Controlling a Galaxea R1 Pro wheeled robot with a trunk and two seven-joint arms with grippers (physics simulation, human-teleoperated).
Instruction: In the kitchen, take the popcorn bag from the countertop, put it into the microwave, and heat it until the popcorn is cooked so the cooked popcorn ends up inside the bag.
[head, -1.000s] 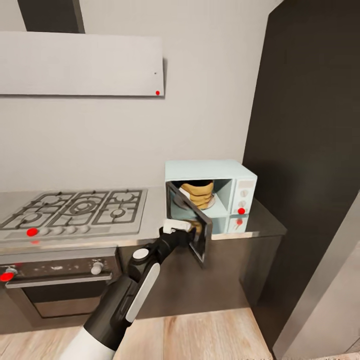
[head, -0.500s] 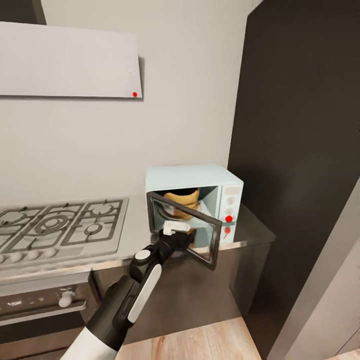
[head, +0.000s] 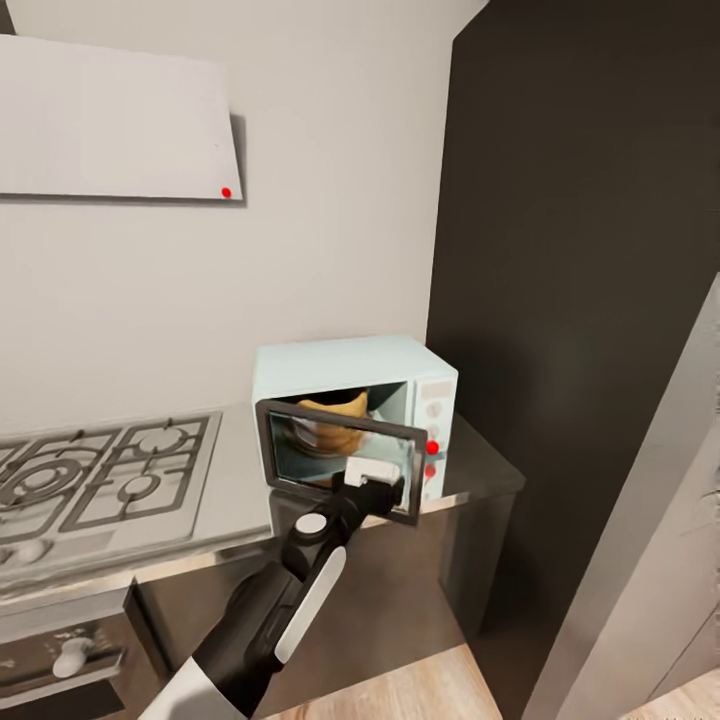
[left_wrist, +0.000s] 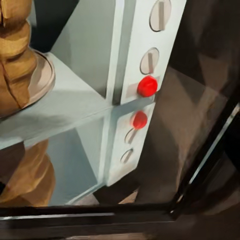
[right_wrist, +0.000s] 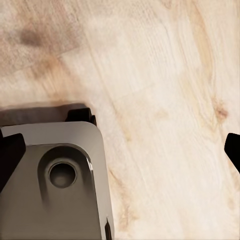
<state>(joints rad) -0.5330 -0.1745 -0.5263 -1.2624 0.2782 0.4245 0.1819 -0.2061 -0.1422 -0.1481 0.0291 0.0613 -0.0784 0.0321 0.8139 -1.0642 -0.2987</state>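
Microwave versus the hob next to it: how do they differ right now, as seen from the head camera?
The microwave is a pale mint box standing on the countertop; the gas hob is flat, steel-grey, set into it. The microwave's dark glass door is partly open with the popcorn bag inside and the left gripper at it; the hob's grates carry nothing. They share the countertop.

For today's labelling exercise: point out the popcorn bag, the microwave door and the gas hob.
popcorn bag (head: 335, 418), head view, its side above the door.
microwave door (head: 310, 462), head view, glass pane.
gas hob (head: 110, 480), head view, grate.

One microwave (head: 345, 366), one popcorn bag (head: 335, 420), one hob (head: 100, 478).
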